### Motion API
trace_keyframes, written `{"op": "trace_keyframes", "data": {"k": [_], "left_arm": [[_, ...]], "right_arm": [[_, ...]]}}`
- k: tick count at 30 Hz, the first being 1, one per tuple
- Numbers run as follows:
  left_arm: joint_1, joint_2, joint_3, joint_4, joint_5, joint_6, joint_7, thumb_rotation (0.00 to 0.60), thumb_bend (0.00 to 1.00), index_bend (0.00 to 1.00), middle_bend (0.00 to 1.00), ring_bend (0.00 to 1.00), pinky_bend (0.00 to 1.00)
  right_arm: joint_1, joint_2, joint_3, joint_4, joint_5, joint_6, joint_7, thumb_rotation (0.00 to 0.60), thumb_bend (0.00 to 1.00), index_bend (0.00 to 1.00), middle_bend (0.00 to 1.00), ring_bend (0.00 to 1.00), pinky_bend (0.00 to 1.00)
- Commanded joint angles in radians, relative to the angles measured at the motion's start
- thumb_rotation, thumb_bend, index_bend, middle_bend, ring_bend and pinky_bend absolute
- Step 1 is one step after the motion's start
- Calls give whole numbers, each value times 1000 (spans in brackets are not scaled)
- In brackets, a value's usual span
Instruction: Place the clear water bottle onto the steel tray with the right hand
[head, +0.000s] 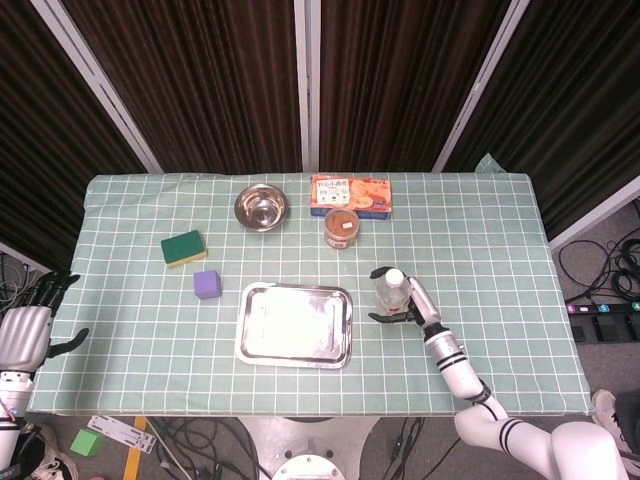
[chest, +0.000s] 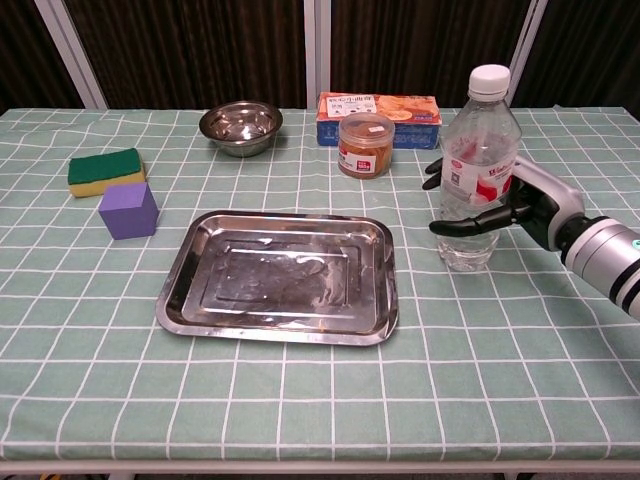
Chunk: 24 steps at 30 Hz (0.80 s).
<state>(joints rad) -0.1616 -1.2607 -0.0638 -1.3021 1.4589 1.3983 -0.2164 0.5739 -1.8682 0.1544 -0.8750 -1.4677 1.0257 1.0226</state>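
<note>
Chest view: right hand is wrapped around the clear water bottle at label height, thumb across the front and fingers showing past its far side, so it is grasping the bottle. Bottle stands upright on the bench, just right of the steel tray, base apparently on the cloth; can't tell how firm the grip is. My read: grasp is made, lift comes next. To do it well, lift straight up enough to clear the tray's raised rim, carry left, keep the bottle vertical since it is tall and the hold is fairly high, then set the base on the flat middle, not on the sloped edge. The jar behind is near the path, so stay low on the near side. Left hand hangs off the bench edge with fingers spread, holding nothing.
</note>
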Motion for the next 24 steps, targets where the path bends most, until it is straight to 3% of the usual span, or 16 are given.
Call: {"op": "trace_keyframes", "data": {"k": [1, 6, 15, 24], "left_arm": [[0, -1, 0, 1, -1, -1, -1, 600, 249, 185, 207, 110, 192], [1, -3, 2, 2, 0, -1, -3, 600, 248, 185, 207, 109, 192], [0, -4, 4, -3, 5, 1, -3, 600, 249, 185, 207, 110, 192], [0, -9, 13, -6, 5, -11, 11, 600, 249, 185, 207, 109, 192]], "right_arm": [[3, -7, 7, 5, 7, 6, -15, 600, 39, 572, 473, 301, 343], [3, 4, 26, -16, 15, 38, -37, 600, 128, 693, 533, 343, 393], [4, 90, 84, -168, 32, 109, -107, 600, 169, 726, 558, 360, 411], [101, -6, 107, -202, 56, 14, -175, 600, 191, 726, 558, 360, 412]]}}
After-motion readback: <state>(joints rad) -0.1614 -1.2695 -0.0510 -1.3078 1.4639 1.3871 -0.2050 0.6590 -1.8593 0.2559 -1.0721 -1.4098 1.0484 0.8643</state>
